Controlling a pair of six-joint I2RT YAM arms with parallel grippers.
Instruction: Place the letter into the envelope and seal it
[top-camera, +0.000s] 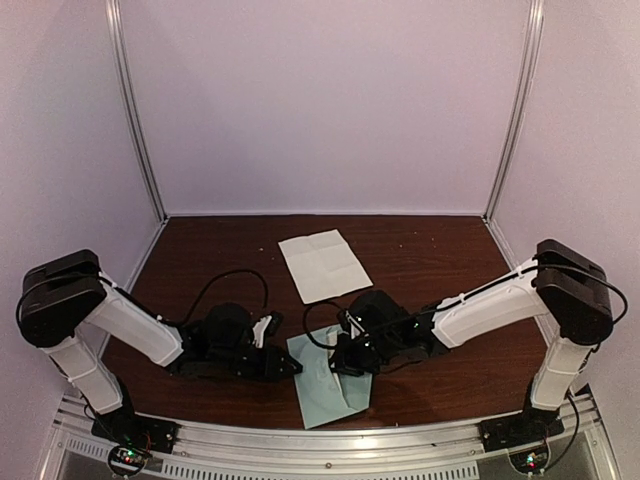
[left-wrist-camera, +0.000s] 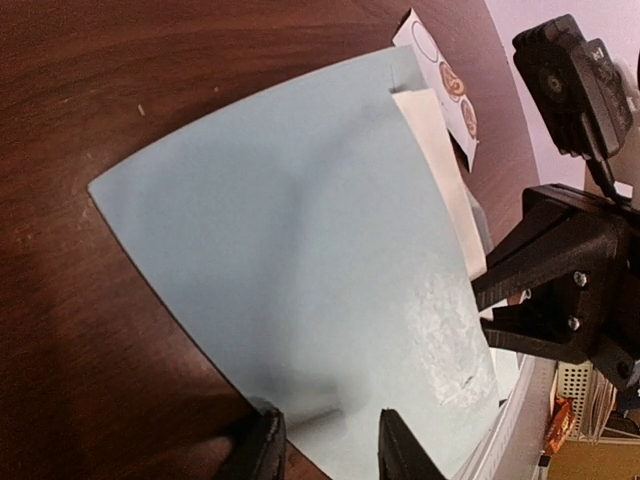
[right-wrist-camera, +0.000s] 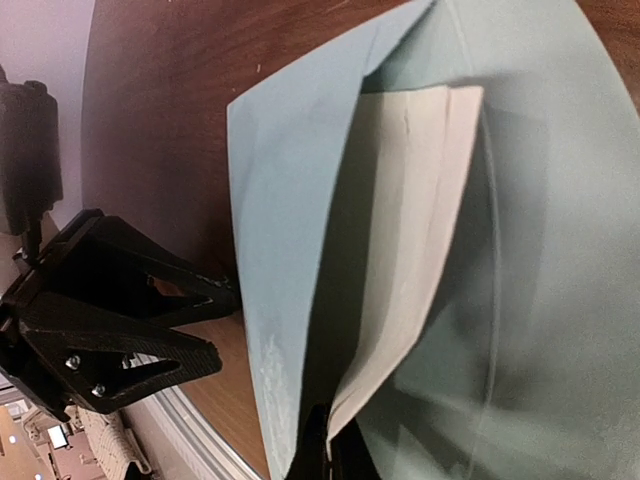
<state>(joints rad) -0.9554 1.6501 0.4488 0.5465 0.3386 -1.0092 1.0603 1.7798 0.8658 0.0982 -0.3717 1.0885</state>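
Observation:
The pale teal envelope (top-camera: 325, 395) lies near the front edge between both arms, its mouth open and its flap (right-wrist-camera: 545, 250) spread flat. A cream folded letter (right-wrist-camera: 420, 220) sits partly inside the pocket; its edge also shows under the envelope's front panel (left-wrist-camera: 300, 230) as the letter (left-wrist-camera: 440, 160). My right gripper (right-wrist-camera: 335, 455) is shut on the middle of the letter's long edge; the top view shows the right gripper (top-camera: 345, 360) over the envelope. My left gripper (left-wrist-camera: 335, 445) stands open at the envelope's near edge, one finger on the paper and one at the rim.
A white creased sheet (top-camera: 322, 263) lies further back on the brown table (top-camera: 440, 250). A strip of round stickers (left-wrist-camera: 450, 85) rests just beyond the envelope. The metal front rail (top-camera: 330, 440) runs close in front of the envelope. Pale walls enclose the table.

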